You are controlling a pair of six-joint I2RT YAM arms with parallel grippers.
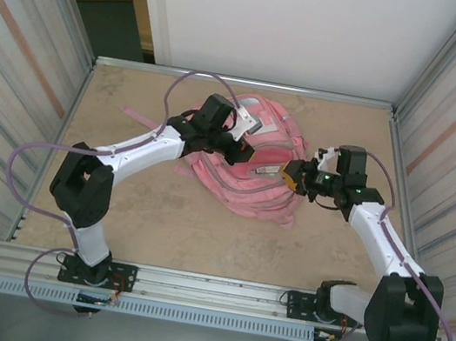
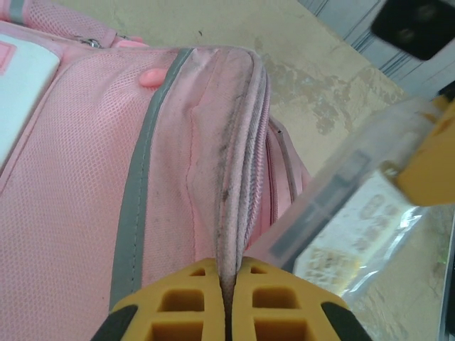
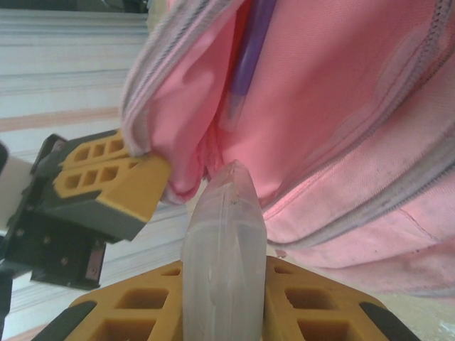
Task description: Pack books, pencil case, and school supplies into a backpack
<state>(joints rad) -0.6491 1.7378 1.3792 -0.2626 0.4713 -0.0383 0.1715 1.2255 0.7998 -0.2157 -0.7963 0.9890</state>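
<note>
1. Here, stretched toward the backpack [image 1: 251, 188] from its left with the left arm [image 1: 139, 148], elbow folded back near the base, forearm slanting up to a wrist over the backpack's top.
2. Pinched on the backpack's zipper edge with the left gripper [image 2: 227, 273], fingers [image 2: 146, 302] pressed together on the fabric and holding it up in a ridge.
3. Set against the backpack's right side with the right arm [image 1: 377, 228], elbow out wide, forearm slanting inward.
4. Clamped on a clear packet [image 3: 224, 213] in the right gripper [image 3: 224, 264], packet standing on edge with its tip at the backpack's mouth, just beside the pinched edge.
5. Glimpsed inside the backpack's opening: a purple pen [image 3: 245, 64], part of its barrel tucked between pink folds.
6. Blurred beyond reading: print on the packet's card; one end covered by a yellow finger.
7. Impossible to tell from above where the fingertips meet the backpack.
</note>
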